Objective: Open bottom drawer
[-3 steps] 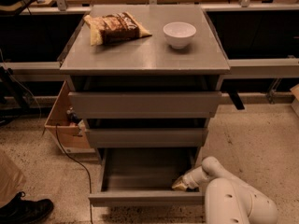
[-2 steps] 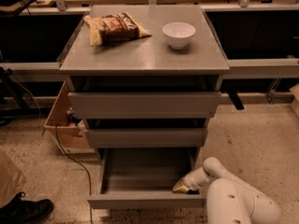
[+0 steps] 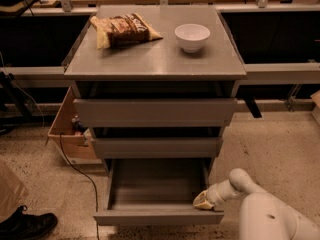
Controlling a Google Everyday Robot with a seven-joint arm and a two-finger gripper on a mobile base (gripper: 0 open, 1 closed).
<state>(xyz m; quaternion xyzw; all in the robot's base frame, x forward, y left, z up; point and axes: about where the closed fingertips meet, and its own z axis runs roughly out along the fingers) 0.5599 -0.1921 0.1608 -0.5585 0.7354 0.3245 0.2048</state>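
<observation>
Low down, gripper [image 3: 202, 202] at right front corner of open bottom drawer [image 3: 156, 188]; clenched or released, unclear.

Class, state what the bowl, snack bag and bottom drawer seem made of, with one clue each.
Bowl: probably glazed ceramic, white, smooth. Snack bag: plastic film, crinkled, shiny. Bottom drawer: matte grey, laminate or painted metal. The gripper rests inside its right front corner.

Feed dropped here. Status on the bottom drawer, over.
Robot's tool at right front corner of bottom drawer, inside the rim. Drawer pulled well out. Floor cable beside its left side.
</observation>
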